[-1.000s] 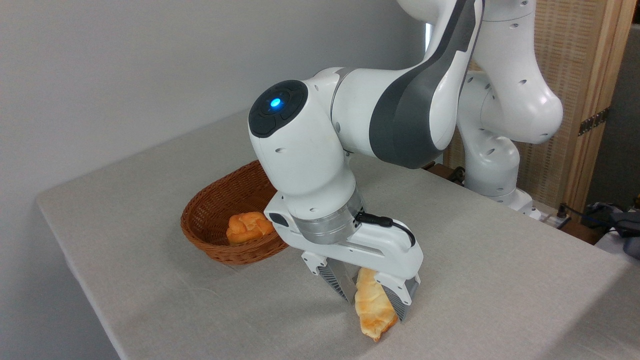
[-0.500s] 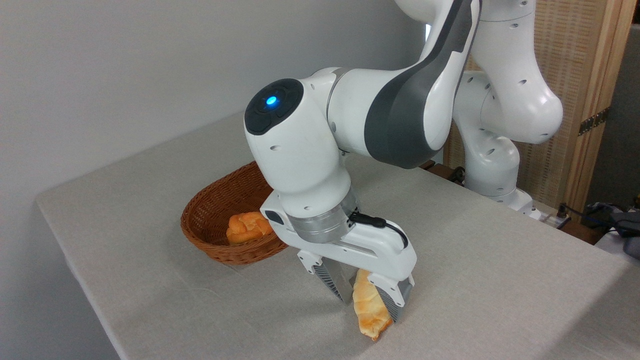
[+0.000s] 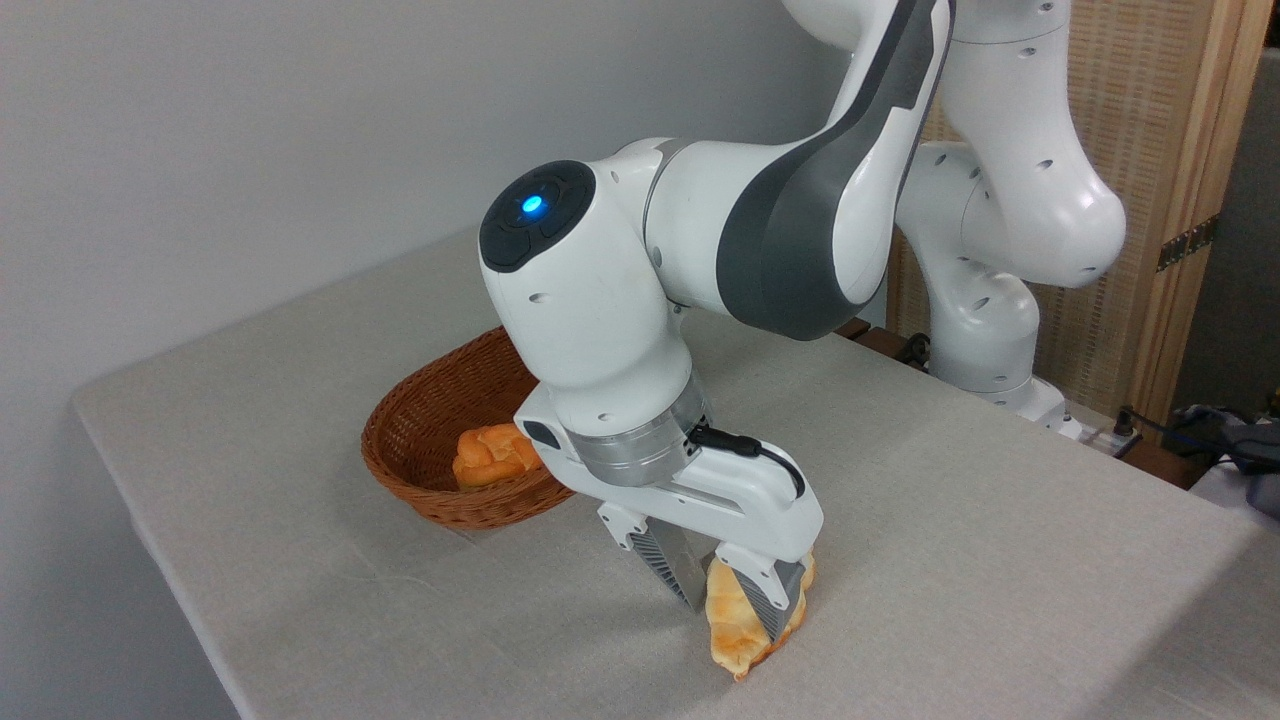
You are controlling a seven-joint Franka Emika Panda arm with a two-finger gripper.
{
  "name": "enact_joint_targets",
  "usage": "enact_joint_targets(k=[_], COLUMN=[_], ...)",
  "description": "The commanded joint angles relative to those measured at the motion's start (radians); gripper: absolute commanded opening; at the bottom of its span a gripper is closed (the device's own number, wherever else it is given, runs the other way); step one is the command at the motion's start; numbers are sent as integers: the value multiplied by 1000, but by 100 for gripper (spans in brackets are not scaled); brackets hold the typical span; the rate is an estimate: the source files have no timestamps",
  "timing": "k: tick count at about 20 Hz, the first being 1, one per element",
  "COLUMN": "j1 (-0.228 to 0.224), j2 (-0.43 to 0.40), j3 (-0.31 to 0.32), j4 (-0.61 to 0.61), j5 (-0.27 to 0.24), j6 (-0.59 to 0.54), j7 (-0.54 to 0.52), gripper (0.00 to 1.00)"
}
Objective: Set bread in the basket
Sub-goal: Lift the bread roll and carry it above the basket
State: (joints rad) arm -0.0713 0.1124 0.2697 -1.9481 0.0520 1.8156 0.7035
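Your gripper (image 3: 728,596) fingers (image 3: 775,598) are closing on the bread (image 3: 735,632), right of the basket (image 3: 440,440); loaf's long axis steeply tilted, pointed tip toward the table (image 3: 1000,560).

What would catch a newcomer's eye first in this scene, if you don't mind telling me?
The big white robot arm fills the middle, its gripper down at the table's near edge with fingers on either side of a pale, browned bread. Behind it to the left sits a reddish-brown wicker basket holding a small orange bun.

lab: robot arm (image 3: 780,230), cloth-covered table (image 3: 1000,540).
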Motion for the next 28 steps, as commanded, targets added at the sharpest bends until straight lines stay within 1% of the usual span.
enact_joint_targets(k=[1, 13, 15, 17, 24, 25, 26, 28], j1=[-1, -1, -2, -2, -2, -2, -2, -2], j2=[6, 3, -11, -31, -62, -68, -76, -82], j3=[2, -6, -7, -13, -112, -154, -184, -256], j4=[11, 11, 14, 52, 222, 250, 268, 299], j5=[-1, 0, -1, -1, -26, -44, -64, -93], j6=[10, 8, 1, -28, -217, -249, -269, -309], j7=[16, 27, 30, 28, 19, 11, -2, -53], gripper=[39, 39, 39, 40, 41, 41, 41, 41])
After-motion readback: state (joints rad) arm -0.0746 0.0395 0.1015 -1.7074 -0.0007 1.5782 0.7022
